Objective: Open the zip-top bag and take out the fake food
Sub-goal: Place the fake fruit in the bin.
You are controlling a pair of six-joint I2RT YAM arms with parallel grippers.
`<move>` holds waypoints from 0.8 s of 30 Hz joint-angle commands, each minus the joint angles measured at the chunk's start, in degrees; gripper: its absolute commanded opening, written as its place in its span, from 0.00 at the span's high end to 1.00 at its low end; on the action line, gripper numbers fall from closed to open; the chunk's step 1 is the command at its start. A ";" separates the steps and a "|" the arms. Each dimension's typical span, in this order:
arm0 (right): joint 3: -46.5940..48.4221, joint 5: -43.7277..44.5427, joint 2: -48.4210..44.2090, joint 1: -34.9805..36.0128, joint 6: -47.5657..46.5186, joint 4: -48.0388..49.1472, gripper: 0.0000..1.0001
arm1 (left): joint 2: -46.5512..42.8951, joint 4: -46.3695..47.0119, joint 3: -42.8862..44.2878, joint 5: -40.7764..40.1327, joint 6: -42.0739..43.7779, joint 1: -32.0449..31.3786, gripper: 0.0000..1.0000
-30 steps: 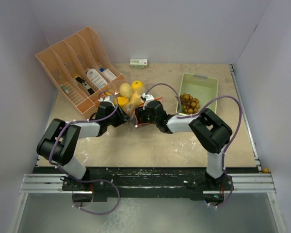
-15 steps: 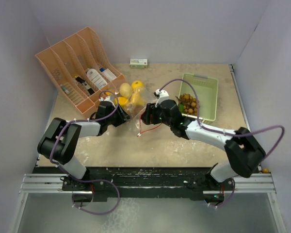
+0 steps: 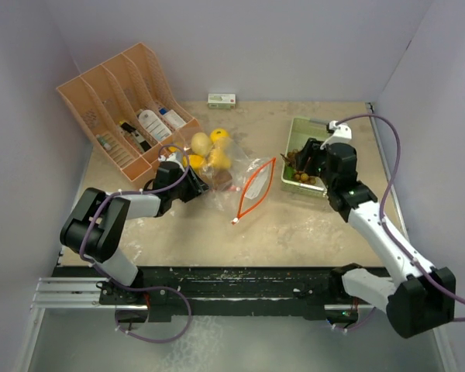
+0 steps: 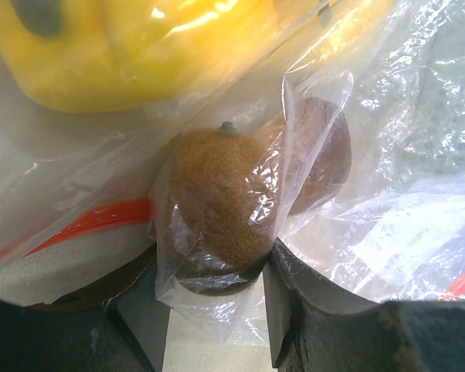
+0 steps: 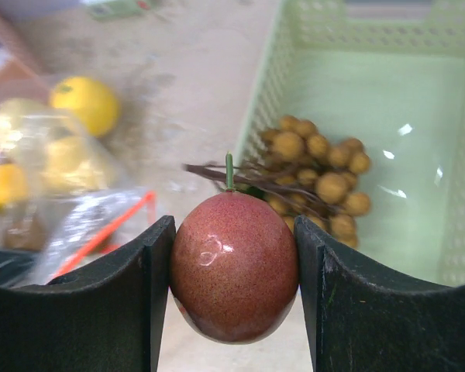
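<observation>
No writing can be read anywhere. The small box (image 3: pixel 222 100) at the back of the worktop (image 3: pixel 294 225) bears a green-and-white label, and the white bottles (image 3: pixel 153 124) in the orange rack (image 3: pixel 101 93) carry labels, all too small to make out. The zip-top bag (image 3: pixel 250 194) shows no legible print.

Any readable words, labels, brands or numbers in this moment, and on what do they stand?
No text can be read in any view.
Small box at the back: print too small to read.
White bottles in the orange rack: labels too small to read.
Both wrist views: no writing visible.
</observation>
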 commanded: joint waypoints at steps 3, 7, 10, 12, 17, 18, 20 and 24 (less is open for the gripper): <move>1.90 6.21 7.51 -5.86 -1.97 -6.85 0.48 | -0.67 -3.45 -0.49 -0.83 1.06 0.30 0.68; 1.44 11.83 10.40 -6.44 -2.28 -7.35 0.36 | -0.52 -3.36 -0.48 -0.49 1.07 0.30 0.68; 0.93 13.70 10.16 -6.45 -1.35 -6.25 0.05 | 0.09 -2.77 -0.48 -0.02 0.94 0.30 0.68; 0.29 13.14 8.83 -6.48 -1.24 -4.67 0.00 | 0.70 -2.10 -0.48 0.99 0.60 0.29 0.68; -0.82 7.79 4.61 -6.47 -0.25 -2.45 0.01 | 1.01 -1.46 -0.72 1.28 0.36 0.30 0.68; -1.29 6.54 3.58 -6.44 -0.97 -0.65 0.05 | 1.04 -1.47 -0.70 1.22 0.36 0.29 0.68; -3.48 -0.75 1.87 -6.37 1.60 1.91 0.11 | 1.23 -1.18 -0.61 1.36 0.24 0.30 0.67; -11.87 -13.97 -0.42 -4.98 9.27 11.19 0.26 | 1.42 -0.62 -0.48 2.20 -0.06 0.30 0.67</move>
